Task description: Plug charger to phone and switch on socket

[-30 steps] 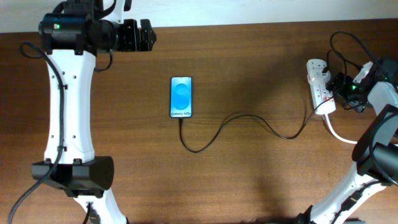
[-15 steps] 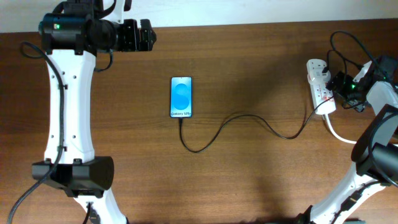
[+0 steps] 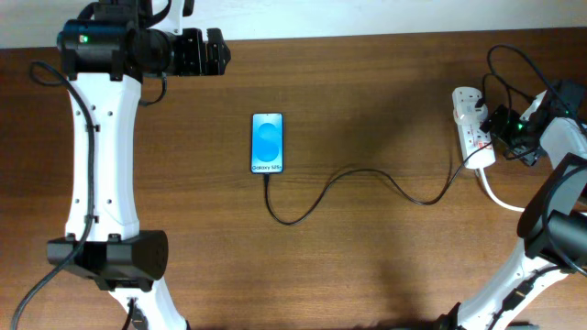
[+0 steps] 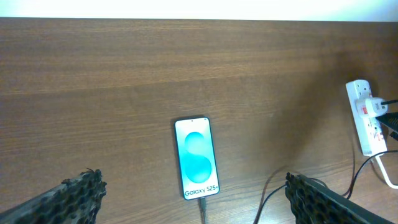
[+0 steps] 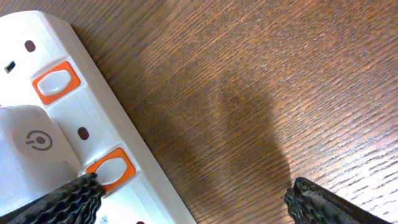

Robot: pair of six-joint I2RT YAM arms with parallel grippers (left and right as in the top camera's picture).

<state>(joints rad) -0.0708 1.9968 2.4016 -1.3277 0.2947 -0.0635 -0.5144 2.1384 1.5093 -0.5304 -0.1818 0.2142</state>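
The phone lies screen up mid-table, blue screen lit; it also shows in the left wrist view. The thin black charger cable is plugged into its near end and runs right to the white power strip. A white adapter sits in the strip between two orange-framed switches. My right gripper is open, one finger at the strip's edge beside the nearer switch. My left gripper is open, high above the table, behind and left of the phone.
The strip's thick white cord curls off toward the right table edge. Black arm cables loop above the strip. The pale wall edge bounds the table at the back.
The right gripper has stayed in place at the power strip. The left arm, the phone and the cable have not moved.
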